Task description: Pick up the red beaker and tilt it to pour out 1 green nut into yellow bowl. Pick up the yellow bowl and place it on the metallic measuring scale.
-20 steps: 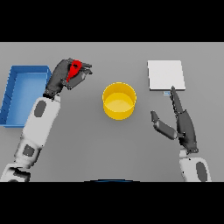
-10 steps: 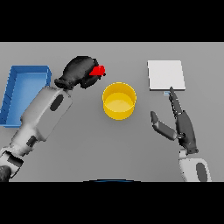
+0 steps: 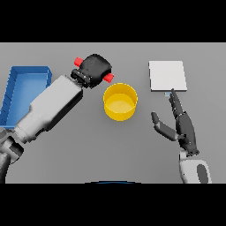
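Bowl [image 3: 120, 102] between tray [image 3: 17, 88] left, scale [image 3: 167, 75] right, seemingly apart.

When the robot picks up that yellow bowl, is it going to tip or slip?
The yellow bowl looks squat and wide, so tipping seems unlikely. Its walls look smooth and near vertical, so it may slip in a loose grasp. It appears thin-walled and empty, so probably light. The right hand is open beside it.

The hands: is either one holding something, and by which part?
The left hand grips the red beaker round its middle; both ends stick out. The right hand holds nothing.
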You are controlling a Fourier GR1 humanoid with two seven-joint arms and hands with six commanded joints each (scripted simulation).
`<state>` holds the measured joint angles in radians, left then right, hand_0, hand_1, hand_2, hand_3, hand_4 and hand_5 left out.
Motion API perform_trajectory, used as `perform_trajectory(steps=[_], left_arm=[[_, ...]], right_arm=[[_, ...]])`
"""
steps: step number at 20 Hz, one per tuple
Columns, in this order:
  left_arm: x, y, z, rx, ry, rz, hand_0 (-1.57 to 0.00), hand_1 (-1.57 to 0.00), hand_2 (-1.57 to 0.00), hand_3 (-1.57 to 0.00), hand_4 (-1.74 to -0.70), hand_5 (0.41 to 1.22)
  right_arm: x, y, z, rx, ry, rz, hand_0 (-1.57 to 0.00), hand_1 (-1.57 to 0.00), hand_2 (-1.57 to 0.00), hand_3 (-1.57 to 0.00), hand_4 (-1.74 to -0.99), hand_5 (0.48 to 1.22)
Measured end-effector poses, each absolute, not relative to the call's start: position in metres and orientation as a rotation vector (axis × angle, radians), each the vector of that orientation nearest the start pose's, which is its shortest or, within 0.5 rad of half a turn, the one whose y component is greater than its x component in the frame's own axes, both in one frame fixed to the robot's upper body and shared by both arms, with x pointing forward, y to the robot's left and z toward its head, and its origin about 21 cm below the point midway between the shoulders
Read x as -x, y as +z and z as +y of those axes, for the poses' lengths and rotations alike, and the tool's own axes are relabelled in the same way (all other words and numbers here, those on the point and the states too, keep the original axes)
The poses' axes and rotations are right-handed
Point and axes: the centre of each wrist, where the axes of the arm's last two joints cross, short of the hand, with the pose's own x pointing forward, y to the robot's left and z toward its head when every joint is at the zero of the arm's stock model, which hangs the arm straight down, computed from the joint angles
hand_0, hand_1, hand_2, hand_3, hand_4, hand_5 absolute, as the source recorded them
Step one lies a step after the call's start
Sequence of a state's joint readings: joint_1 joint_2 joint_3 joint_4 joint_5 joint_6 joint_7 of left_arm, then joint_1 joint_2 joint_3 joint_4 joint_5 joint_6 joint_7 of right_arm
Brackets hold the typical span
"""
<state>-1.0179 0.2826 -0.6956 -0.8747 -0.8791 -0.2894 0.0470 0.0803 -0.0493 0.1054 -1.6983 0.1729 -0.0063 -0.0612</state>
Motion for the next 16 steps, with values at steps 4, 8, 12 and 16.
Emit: perform_trajectory(steps=[4, 8, 12, 16], left_arm=[[-0.412, 0.115, 0.076, -0.915, -2.162, -1.213, -1.57, -1.57, -1.57, -1.46, -1.73, 1.219], [-0.413, 0.119, 0.065, -0.991, -2.339, -1.141, -1.57, -1.57, -1.57, -1.52, -1.73, 1.220], [-0.415, 0.129, 0.056, -1.126, -2.511, -1.073, -1.57, -1.57, -1.57, -1.55, -1.74, 1.221], [-0.412, 0.124, 0.047, -1.194, -2.650, -0.998, -1.57, -1.57, -1.57, -1.56, -1.74, 1.221]], right_arm=[[-0.225, 0.011, -0.219, 0.119, 0.226, -1.704, 0.00, 0.00, 0.00, 0.00, -1.221, 0.610], [-0.227, 0.012, -0.220, 0.159, 0.229, -1.722, 0.00, 0.00, 0.00, 0.00, -1.193, 0.578], [-0.228, 0.014, -0.219, 0.169, 0.231, -1.715, 0.00, 0.00, 0.00, 0.00, -1.152, 0.567], [-0.230, 0.011, -0.221, 0.148, 0.214, -1.718, 0.00, 0.00, 0.00, 0.00, -1.130, 0.565]])
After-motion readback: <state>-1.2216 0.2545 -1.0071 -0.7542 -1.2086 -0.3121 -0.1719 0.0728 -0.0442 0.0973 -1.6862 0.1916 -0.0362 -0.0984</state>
